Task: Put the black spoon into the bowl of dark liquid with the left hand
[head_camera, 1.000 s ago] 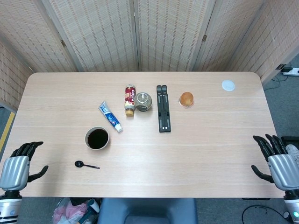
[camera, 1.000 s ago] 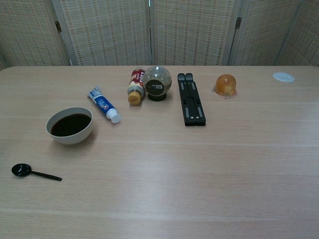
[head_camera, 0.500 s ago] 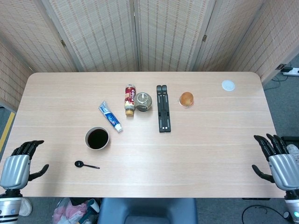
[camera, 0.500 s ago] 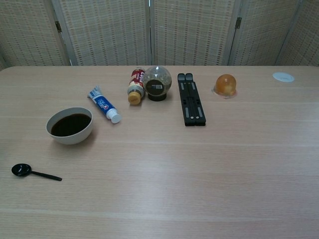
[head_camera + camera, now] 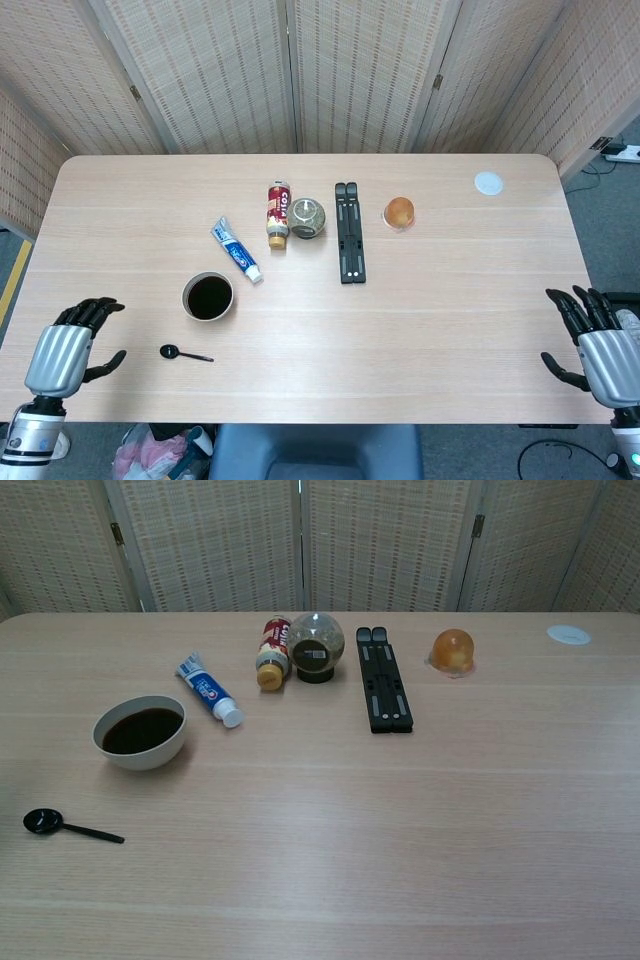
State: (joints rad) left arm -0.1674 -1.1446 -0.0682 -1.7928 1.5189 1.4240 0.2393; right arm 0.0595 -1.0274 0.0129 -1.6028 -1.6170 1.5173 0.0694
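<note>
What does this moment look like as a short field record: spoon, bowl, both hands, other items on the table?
spoon: black spoon lies flat on the table, untouched, in front of the bowl
bowl: bowl of dark liquid, upright, no spoon in it
left hand: left hand empty, fingers apart, at the table's near-left edge, apart from the spoon
right hand: right hand empty, at the near-right edge
other items: toothpaste tube, bottle on its side, black stand

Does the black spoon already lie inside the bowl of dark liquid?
No, the black spoon lies flat on the table, apart from the bowl and nearer the front edge.
</note>
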